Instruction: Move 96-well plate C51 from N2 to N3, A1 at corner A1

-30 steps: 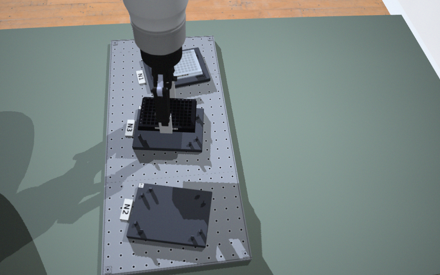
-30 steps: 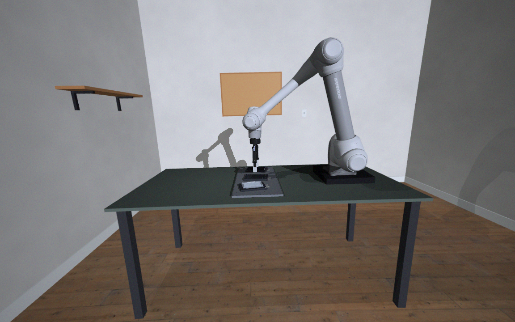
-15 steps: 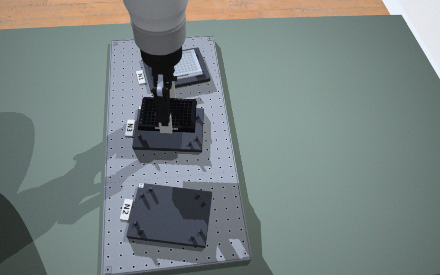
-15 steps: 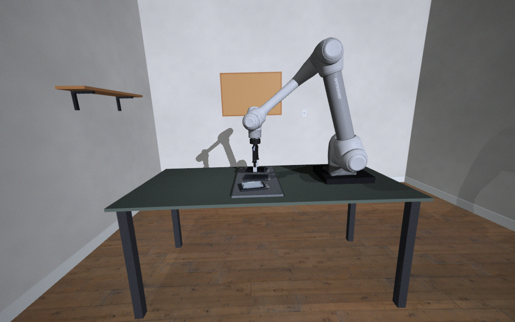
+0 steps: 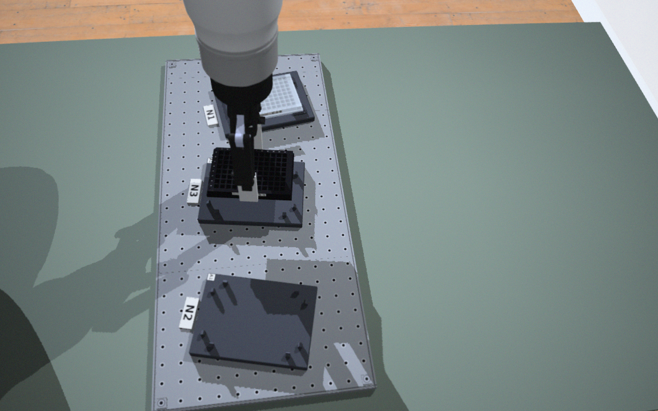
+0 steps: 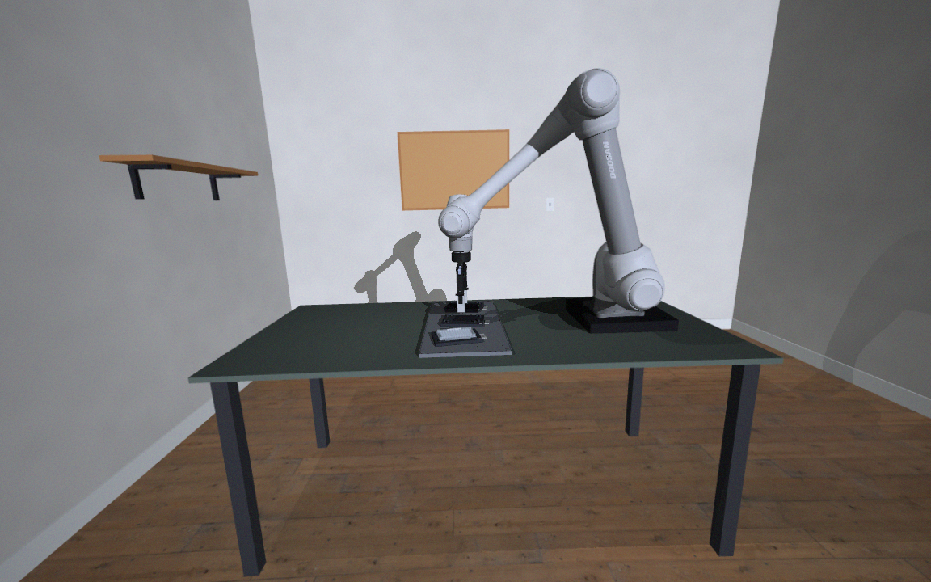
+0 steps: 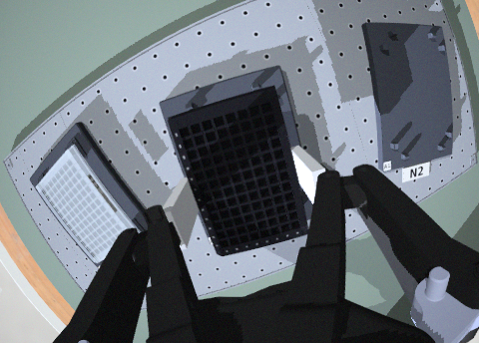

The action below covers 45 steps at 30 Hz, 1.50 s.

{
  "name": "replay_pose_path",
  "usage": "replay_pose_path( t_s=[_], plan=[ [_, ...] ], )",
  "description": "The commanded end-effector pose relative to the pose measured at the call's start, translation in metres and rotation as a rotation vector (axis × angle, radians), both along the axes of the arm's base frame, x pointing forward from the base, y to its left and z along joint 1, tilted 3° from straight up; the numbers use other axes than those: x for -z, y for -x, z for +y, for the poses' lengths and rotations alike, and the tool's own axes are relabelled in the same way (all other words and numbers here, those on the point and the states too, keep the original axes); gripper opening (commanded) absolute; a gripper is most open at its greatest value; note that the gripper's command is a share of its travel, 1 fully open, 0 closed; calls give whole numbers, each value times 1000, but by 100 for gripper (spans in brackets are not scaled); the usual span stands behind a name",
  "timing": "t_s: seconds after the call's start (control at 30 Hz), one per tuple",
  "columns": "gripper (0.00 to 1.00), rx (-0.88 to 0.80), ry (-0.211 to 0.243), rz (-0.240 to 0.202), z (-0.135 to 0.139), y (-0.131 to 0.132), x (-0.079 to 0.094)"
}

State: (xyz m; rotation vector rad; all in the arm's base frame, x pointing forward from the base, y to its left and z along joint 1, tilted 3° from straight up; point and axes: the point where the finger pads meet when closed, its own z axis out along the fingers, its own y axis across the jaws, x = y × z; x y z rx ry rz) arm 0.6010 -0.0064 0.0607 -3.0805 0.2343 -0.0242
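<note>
The jaws are clamping the long sides of the black plate C51 [image 7: 239, 173], holding it above landing nest N3 [image 5: 260, 214], not yet down between its locators. Nest N2 [image 5: 255, 319] is lying bare; the clear plate C15 [image 5: 283, 96] is sitting on N1.

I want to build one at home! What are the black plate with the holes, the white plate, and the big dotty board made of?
The black plate, held in the gripper, looks like matte black plastic: dull, no glints. The white plate looks like pale, slightly see-through plastic. The dotty board looks like brushed grey metal, with even rows of drilled holes, though painted plastic can't be ruled out.
</note>
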Motion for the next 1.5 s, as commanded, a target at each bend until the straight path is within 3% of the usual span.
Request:
replay_pose_path(
  t_s=[0.0, 0.43, 1.47],
  plan=[
    [0, 0, 0, 0, 0, 0, 3],
    [0, 0, 0, 0, 1, 0, 22],
    [0, 0, 0, 0, 1, 0, 23]
  ],
)
